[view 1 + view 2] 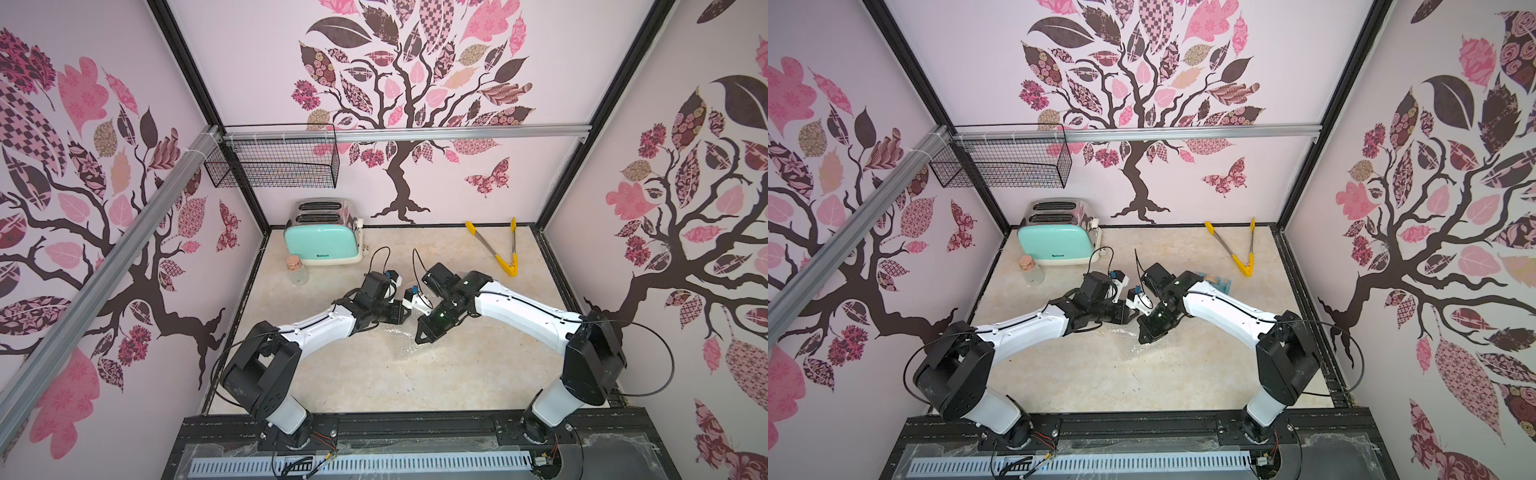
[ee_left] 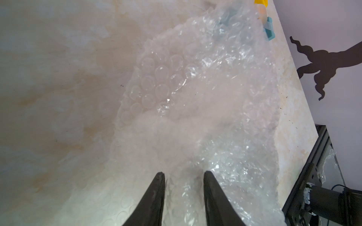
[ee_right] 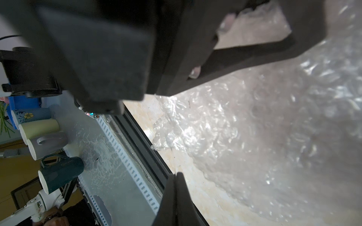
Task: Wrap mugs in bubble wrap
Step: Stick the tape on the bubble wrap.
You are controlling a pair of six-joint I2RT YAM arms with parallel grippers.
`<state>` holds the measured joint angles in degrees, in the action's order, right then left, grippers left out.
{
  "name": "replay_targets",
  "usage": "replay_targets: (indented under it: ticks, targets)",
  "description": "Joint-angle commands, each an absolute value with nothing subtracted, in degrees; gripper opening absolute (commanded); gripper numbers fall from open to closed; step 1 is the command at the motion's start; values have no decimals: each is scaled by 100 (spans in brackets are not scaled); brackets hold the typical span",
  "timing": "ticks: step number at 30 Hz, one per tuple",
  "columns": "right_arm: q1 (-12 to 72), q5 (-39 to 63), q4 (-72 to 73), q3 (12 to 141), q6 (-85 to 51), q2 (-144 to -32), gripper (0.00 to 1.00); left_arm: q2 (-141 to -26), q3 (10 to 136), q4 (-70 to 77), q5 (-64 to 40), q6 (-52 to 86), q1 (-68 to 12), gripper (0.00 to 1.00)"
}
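Left gripper [image 2: 184,174] clamps bunched bubble wrap [image 2: 176,88], right gripper [image 3: 175,175] pinched together (toaster [image 1: 322,245] label begins "Bel").

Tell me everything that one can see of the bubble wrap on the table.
The bubble wrap is a clear, shiny plastic sheet with round air bubbles, crumpled and partly bunched. It lies on the marbled table between the two arms, where it glints in both top views. A bunched fold sits between the fingers of the left pincer, seemingly pinched.
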<state>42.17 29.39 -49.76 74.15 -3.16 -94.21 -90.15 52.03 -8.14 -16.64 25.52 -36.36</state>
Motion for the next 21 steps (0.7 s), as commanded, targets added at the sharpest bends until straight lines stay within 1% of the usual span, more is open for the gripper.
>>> replay_targets:
  ticks: [1, 7, 12, 16, 21]
  targets:
    - [4232, 2646, -5036, 7626, -257, -9784, 0, -8985, 5158, -666, -1793, 2452, -3728, 36]
    - [4230, 2621, -4889, 7646, -305, -9786, 0, -8954, 5142, -668, -1789, 2452, -3727, 36]
    - [4233, 2587, -4834, 7528, -308, -9526, 0, -8936, 5139, -619, -1860, 2461, -3729, 36]
    - [4228, 2368, -4783, 7368, -295, -9249, 0, -8954, 5133, -552, -1945, 2487, -3731, 36]
    - [4228, 2000, -4800, 7311, -277, -9272, 0, -8978, 5149, -546, -1958, 2496, -3727, 36]
